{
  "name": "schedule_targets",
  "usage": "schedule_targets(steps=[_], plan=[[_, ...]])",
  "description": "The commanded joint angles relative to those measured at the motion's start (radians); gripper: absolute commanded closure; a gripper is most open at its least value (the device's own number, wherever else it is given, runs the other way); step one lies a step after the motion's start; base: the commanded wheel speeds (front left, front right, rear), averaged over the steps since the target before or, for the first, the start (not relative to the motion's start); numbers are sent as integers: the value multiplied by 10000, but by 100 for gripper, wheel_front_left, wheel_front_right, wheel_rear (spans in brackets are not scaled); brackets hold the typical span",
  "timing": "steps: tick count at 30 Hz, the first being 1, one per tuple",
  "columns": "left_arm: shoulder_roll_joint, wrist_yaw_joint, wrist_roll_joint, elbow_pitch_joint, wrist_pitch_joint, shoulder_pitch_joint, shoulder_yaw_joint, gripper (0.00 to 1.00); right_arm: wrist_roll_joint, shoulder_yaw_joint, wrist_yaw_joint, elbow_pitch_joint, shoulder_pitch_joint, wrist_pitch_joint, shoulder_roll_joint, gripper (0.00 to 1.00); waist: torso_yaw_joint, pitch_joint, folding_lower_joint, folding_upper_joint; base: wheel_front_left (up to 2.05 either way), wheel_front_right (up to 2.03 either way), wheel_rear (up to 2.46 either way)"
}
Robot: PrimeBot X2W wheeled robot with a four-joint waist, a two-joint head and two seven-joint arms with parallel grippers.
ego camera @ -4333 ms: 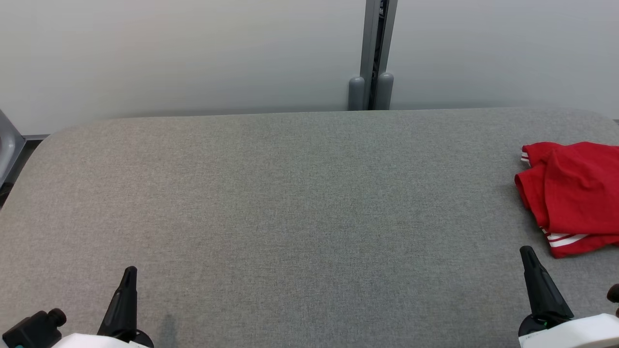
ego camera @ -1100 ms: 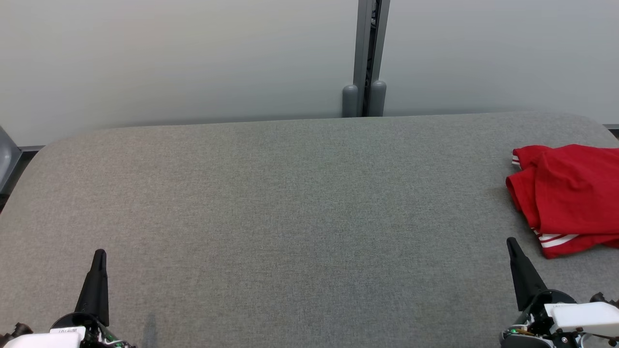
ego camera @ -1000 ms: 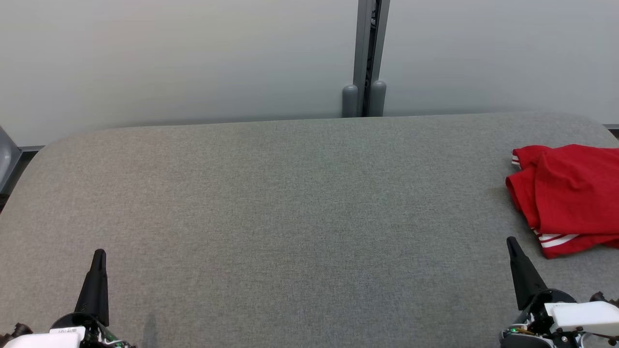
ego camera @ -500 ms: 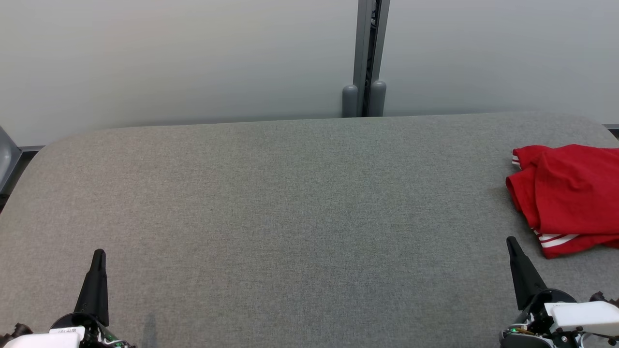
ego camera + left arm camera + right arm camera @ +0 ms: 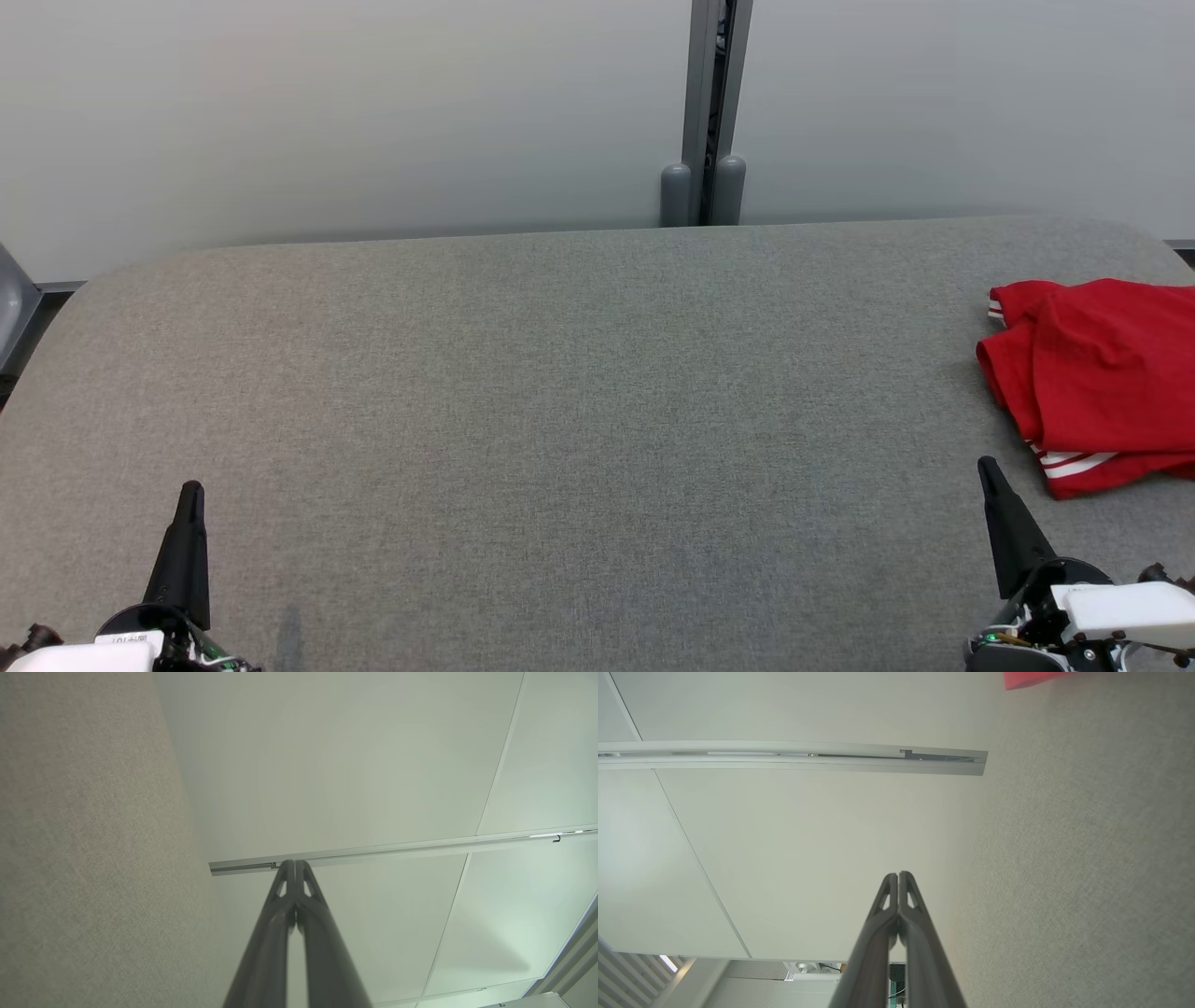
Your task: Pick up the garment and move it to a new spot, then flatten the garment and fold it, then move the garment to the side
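The garment (image 5: 1102,378) is a red shirt with white stripes at its hems, lying folded at the right edge of the grey felt table (image 5: 560,392); part of it runs off the head view. A corner of the garment (image 5: 1031,677) shows at the top of the right wrist view. My left gripper (image 5: 191,492) rests at the lower left, shut and holding nothing (image 5: 294,863). My right gripper (image 5: 984,465) sits at the lower right, just in front of and left of the shirt, apart from it, its fingers closed together on nothing (image 5: 898,875).
A pale wall stands behind the table, split by a grey vertical post (image 5: 709,112) with two rounded feet. The table's rounded far corners show at left and right. Broad bare felt lies between the two grippers.
Over the last second nothing has moved. Since 4.3 s ago both grippers have turned and the head camera has shifted slightly.
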Motion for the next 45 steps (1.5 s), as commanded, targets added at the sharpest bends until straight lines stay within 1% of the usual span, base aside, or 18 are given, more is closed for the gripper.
schedule_targets(steps=[1,45], plan=[[46,-62,51,9,25,-138,46,100,-16,-29,4,-17,-74,65,-49,100,0,0,-1,0,0,0,0],[-15,-54,94,10,91,-153,109,100,-70,-88,4,-11,-74,100,0,100,0,0,-1,0,0,0,0]])
